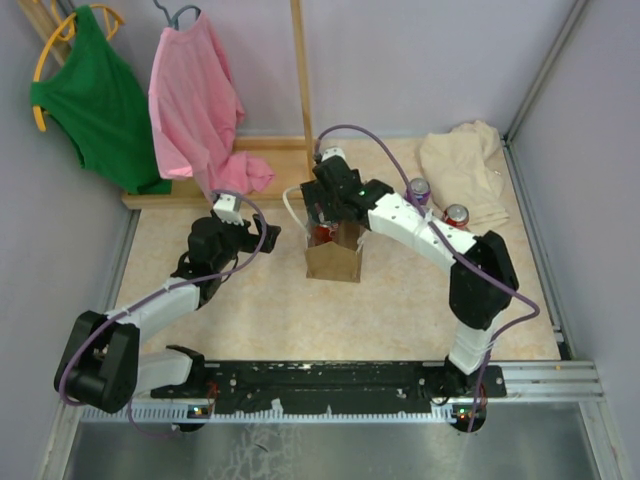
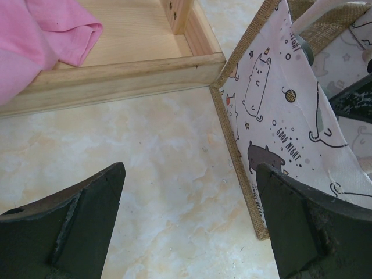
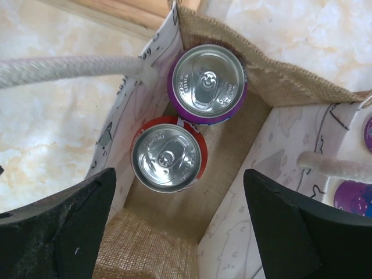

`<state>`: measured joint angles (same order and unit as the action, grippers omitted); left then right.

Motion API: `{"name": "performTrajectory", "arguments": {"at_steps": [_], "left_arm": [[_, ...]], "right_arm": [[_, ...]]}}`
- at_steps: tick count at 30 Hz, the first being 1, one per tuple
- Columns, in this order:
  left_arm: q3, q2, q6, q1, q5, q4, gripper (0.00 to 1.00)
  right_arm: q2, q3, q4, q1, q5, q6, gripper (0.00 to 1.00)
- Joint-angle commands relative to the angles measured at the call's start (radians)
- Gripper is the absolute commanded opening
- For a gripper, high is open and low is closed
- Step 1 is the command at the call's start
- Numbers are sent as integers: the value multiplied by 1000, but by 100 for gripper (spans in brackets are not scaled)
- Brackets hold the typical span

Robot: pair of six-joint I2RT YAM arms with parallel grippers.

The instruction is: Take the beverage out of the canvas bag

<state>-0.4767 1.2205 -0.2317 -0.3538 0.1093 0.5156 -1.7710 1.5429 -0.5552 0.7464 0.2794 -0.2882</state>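
The tan canvas bag (image 1: 335,260) stands upright mid-table, its cat-print side showing in the left wrist view (image 2: 279,110). Inside it, in the right wrist view, stand a purple can (image 3: 207,84) and a red can (image 3: 167,158), both upright. My right gripper (image 3: 180,224) is open, hovering directly above the bag's mouth (image 3: 232,174), empty. It shows above the bag in the top view (image 1: 325,215). My left gripper (image 2: 192,224) is open and empty, well above the table just left of the bag, its right finger (image 2: 302,221) next to the bag's side.
A purple can (image 1: 418,190) and a red can (image 1: 456,215) stand on the table right of the bag. A cream-beige cloth (image 1: 465,170) lies at the back right. A wooden rack base (image 2: 116,72) with a pink garment (image 1: 195,100) and a green one (image 1: 95,95) stands at the back left.
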Motion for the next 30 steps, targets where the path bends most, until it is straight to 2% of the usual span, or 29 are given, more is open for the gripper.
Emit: {"name": "performTrajectory", "arguments": {"at_steps": [1, 6, 23, 30], "left_arm": [[-23, 3, -1, -10, 14, 17, 100], [-22, 4, 0, -10, 13, 15, 100], [-18, 7, 3, -8, 10, 18, 100], [-19, 11, 2, -9, 12, 20, 100]], "right_arm": [[-7, -16, 44, 10, -12, -26, 91], [-37, -16, 54, 11, -15, -23, 99], [-134, 2, 69, 12, 7, -10, 99], [-163, 10, 73, 12, 7, -5, 94]]}}
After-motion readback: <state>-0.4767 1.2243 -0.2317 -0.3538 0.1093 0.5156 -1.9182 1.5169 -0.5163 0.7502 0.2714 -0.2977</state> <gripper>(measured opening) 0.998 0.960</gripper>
